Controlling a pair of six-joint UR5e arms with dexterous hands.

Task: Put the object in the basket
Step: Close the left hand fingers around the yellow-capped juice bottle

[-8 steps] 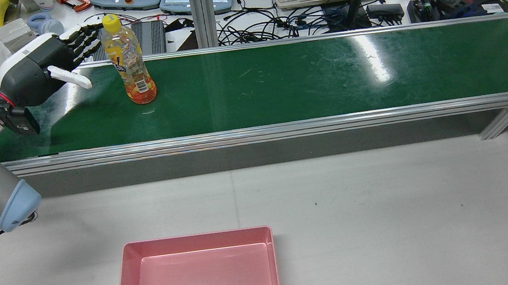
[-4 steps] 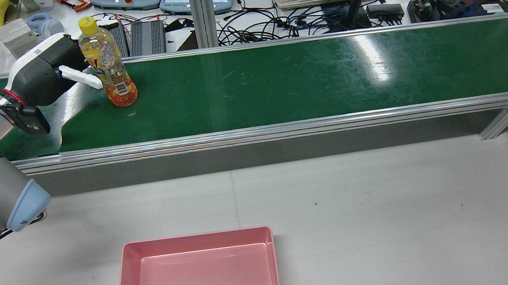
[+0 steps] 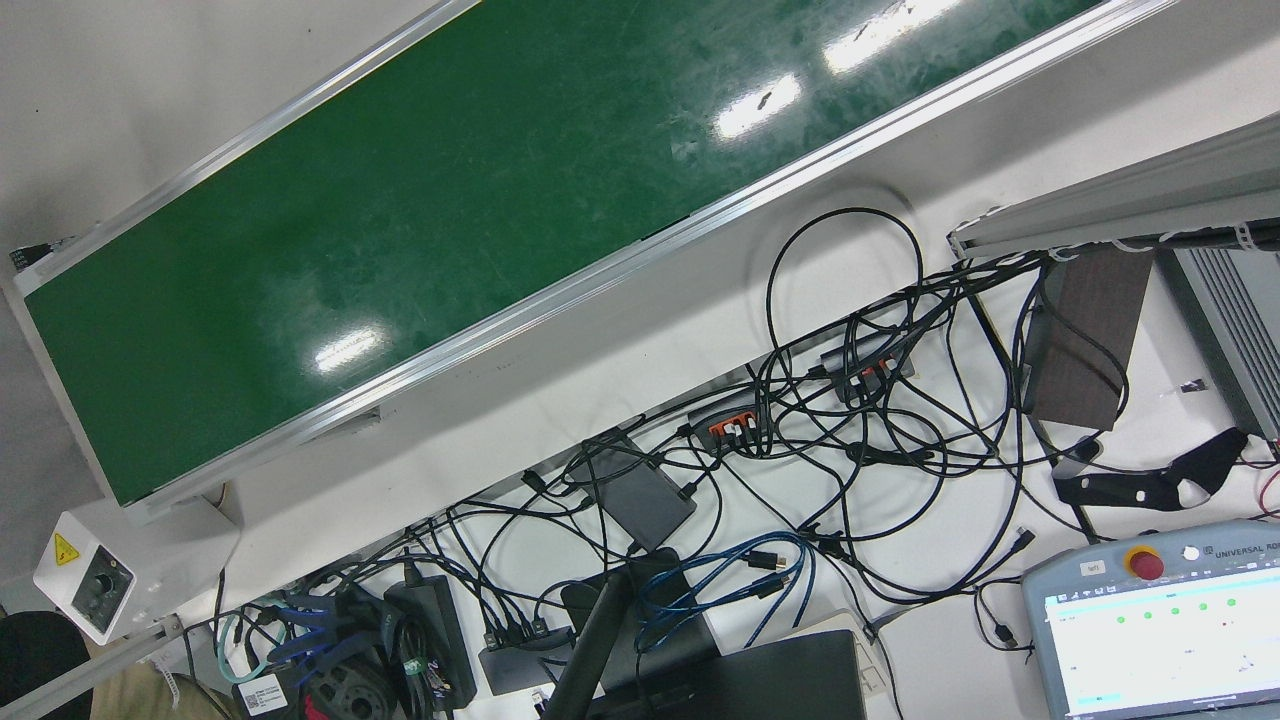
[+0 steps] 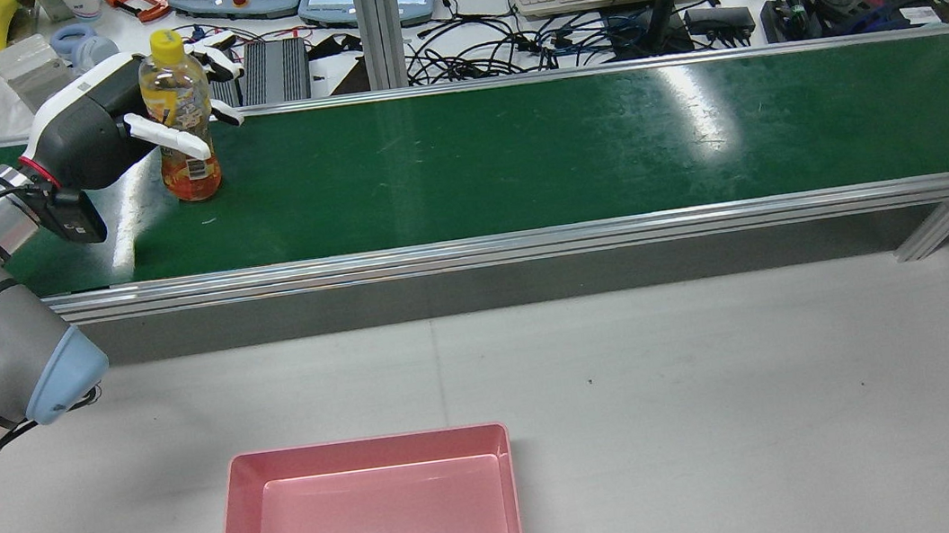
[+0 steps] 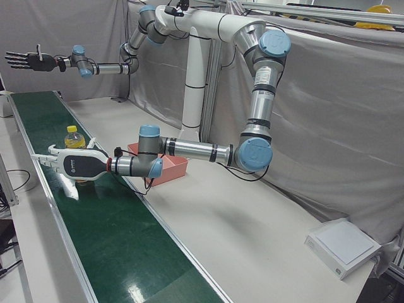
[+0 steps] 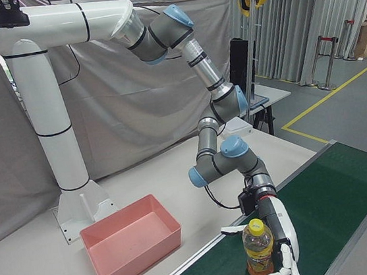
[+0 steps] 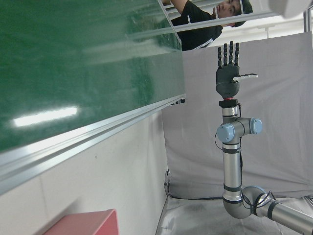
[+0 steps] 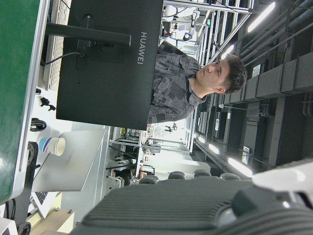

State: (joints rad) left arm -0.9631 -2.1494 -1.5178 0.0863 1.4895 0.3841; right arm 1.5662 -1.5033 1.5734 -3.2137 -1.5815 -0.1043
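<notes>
Bottle (image 4: 181, 121) stands upright on the green belt (image 4: 516, 162), now further along it toward the left arm's end than half a second ago. The left hand (image 4: 104, 122) has closed in: its fingers (image 4: 218, 58) curl round the bottle's far side and its thumb crosses the near side, gripping it. The pink basket (image 4: 244, 530) sits on the worktop (image 4: 727, 407), well apart. The right hand (image 5: 25, 60) is raised, spread, holding nothing.
</notes>
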